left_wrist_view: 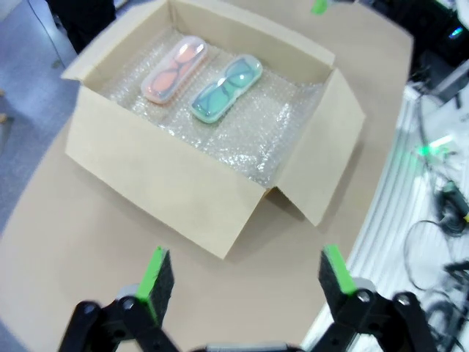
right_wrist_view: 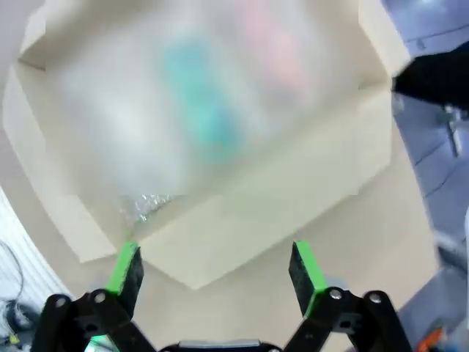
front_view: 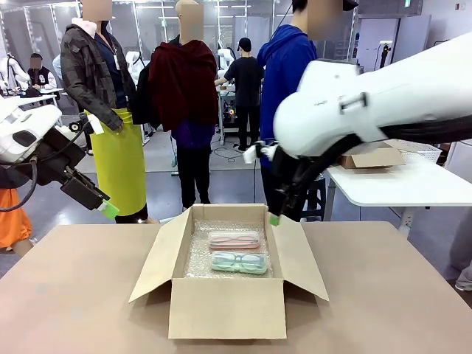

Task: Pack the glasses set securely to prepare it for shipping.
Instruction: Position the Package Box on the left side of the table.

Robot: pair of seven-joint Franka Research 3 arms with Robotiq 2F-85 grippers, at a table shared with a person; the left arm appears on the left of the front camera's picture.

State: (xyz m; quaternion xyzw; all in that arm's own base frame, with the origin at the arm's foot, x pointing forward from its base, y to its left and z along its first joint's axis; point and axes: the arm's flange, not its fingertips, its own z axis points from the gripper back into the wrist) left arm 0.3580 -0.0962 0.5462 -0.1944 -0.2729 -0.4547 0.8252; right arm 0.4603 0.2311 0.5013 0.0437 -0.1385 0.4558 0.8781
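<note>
Cases of the glasses set are lying side by side inside the open cardboard box (front_view: pixel 227 308), both sitting flat with their see-through tops facing up. The pale pink case (front_view: pixel 234 239) is taking the far spot. The mint green case (front_view: pixel 240 262) is sitting just beside it on the near side, and their long sides are running left to right. Bubble wrap (front_view: pixel 196 254) is lining the box bottom under them. The flaps are standing open and splaying outward, and the box is resting in the middle of the tan desk (front_view: pixel 66 295).

Out to the left, the left pincer (left_wrist_view: pixel 244 273) is hanging in the air well off the box's left side, above the desk's far left edge. Its green-padded fingers (left_wrist_view: pixel 155 275) are spread wide and gripping nothing. The right pincer (right_wrist_view: pixel 214 268) is hovering at the box's far right corner, just above the right flap, likewise spread wide and empty. Its own camera is giving a blurred look down into the box. People are standing on the floor beyond the desk's far edge.
</note>
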